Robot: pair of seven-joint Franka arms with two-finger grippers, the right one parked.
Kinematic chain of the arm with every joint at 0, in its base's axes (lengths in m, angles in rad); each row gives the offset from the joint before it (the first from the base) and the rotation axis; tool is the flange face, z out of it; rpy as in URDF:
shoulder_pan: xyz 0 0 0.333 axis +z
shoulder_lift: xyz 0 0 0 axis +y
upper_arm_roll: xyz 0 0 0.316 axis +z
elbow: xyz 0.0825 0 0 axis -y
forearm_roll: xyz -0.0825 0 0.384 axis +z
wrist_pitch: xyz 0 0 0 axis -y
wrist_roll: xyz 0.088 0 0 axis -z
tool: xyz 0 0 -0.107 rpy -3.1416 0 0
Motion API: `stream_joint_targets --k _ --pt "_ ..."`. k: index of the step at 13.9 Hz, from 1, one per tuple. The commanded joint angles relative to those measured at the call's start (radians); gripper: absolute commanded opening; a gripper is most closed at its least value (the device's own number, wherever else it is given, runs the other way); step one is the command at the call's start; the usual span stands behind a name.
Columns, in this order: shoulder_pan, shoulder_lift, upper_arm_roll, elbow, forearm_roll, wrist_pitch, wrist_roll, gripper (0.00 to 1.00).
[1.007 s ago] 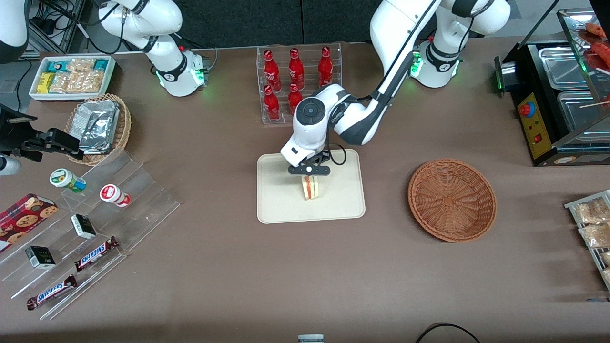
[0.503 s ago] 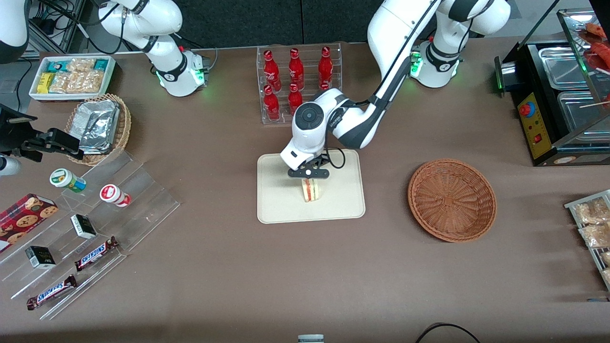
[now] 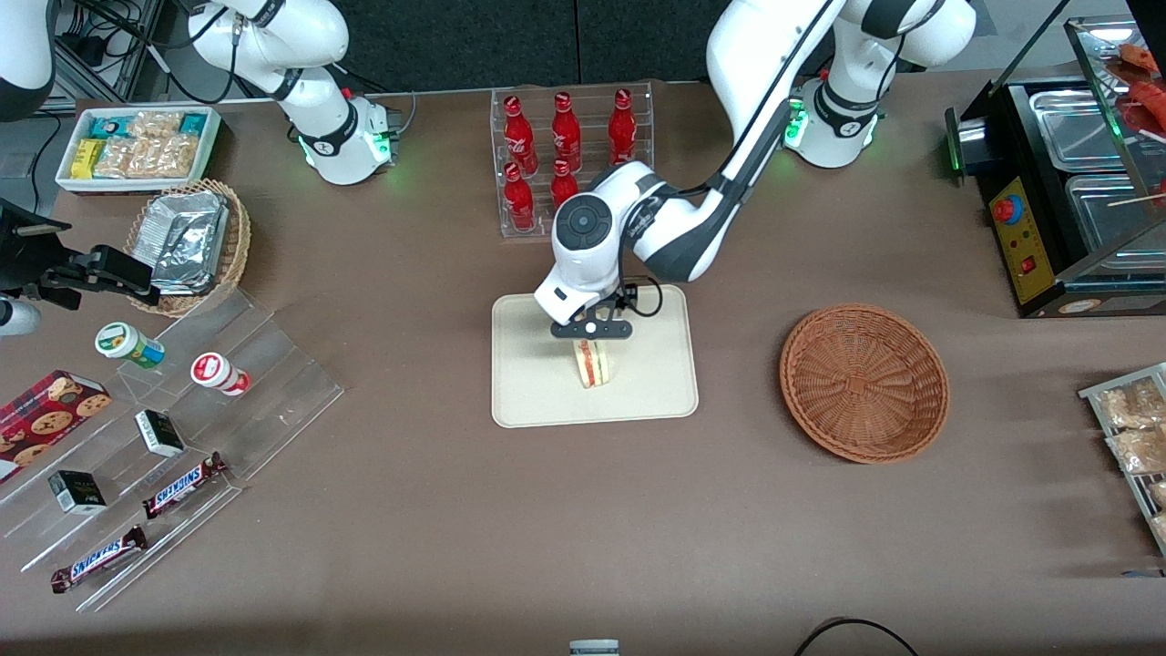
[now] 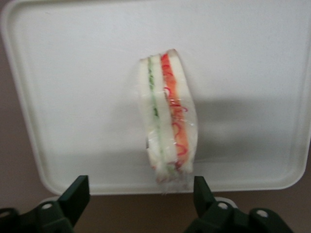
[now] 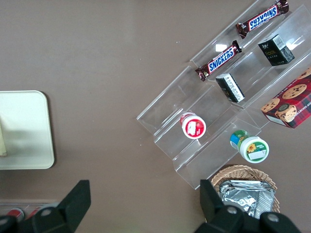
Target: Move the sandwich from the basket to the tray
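White-bread sandwich [image 4: 167, 116] on tray [image 4: 73, 73], gripper [image 4: 137, 196] above, fingers apart.

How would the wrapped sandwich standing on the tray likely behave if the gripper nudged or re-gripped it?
The sandwich stands on a narrow edge on the tray, so a sideways nudge would probably tip it. Its soft bread layers would likely squash under a firm grip. The clear wrap looks glossy and may slip between the fingers. The gripper hangs open above it, touching nothing.
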Motion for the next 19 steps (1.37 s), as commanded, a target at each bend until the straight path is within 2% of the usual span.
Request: stream_joint_targets --k 1,8,13,19 --pt "0.077 -0.099 -0.001 0.031 -0.034 -0.144 0.006 1.0" --pt "0.248 -0.341 0.003 0.028 -0.029 -0.416 0.069 1.0" --pt "0.346 -0.426 0.006 0.019 -0.003 -0.532 0.185 1.0" --pt "0.36 -0.518 0.157 0.003 0.014 -0.644 0.475 1.0"
